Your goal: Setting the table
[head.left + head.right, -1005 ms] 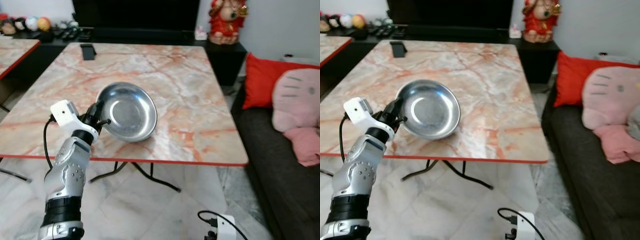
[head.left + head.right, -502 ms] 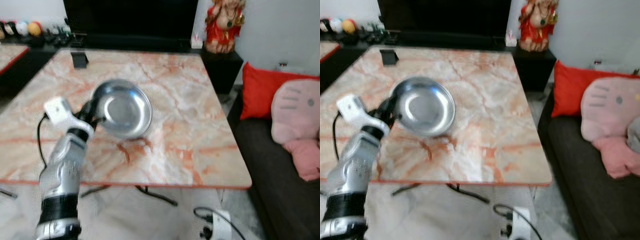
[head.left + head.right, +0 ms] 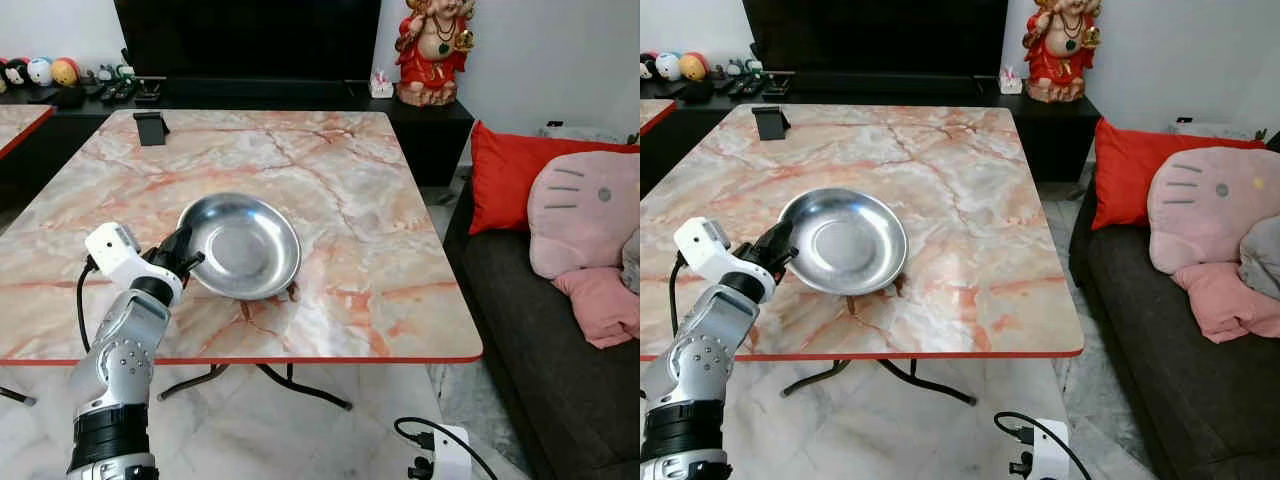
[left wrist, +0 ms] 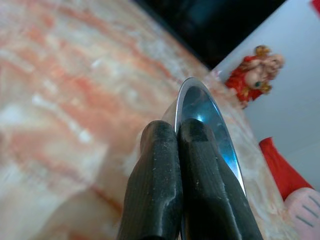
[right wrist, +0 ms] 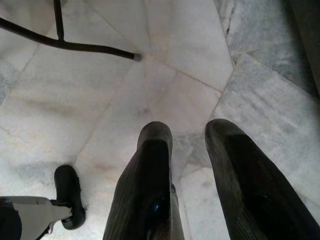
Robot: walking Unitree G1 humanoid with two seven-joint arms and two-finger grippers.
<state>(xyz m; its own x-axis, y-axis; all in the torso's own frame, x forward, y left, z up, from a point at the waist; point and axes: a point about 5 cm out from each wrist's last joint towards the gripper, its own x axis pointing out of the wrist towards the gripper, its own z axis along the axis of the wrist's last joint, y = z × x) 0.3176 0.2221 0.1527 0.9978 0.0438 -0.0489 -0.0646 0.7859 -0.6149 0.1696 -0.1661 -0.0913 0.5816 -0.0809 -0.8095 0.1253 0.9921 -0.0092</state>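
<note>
Pinching the near-left rim of the bowl (image 3: 240, 247), the left gripper (image 3: 178, 262) holds it over the near-left part of the marble surface (image 3: 350, 200); in the left wrist view the two black fingers (image 4: 156, 185) press together on the thin metal edge. Compared with a second ago the bowl sits flatter and lower, its far side still clear of the surface where it was tipped up toward the camera before, and the whole view has steadied and shifted, so the robot has stepped in. That reads as the placing step under way: the bowl is still in the air, being lowered, and release would come next. The base is not seated yet. The right gripper (image 5: 187, 175) hangs idle over the floor (image 5: 100, 100), its fingers spread apart, near a table leg (image 5: 70, 45). A phone stand (image 3: 151, 128) sits at the far-left edge.
</note>
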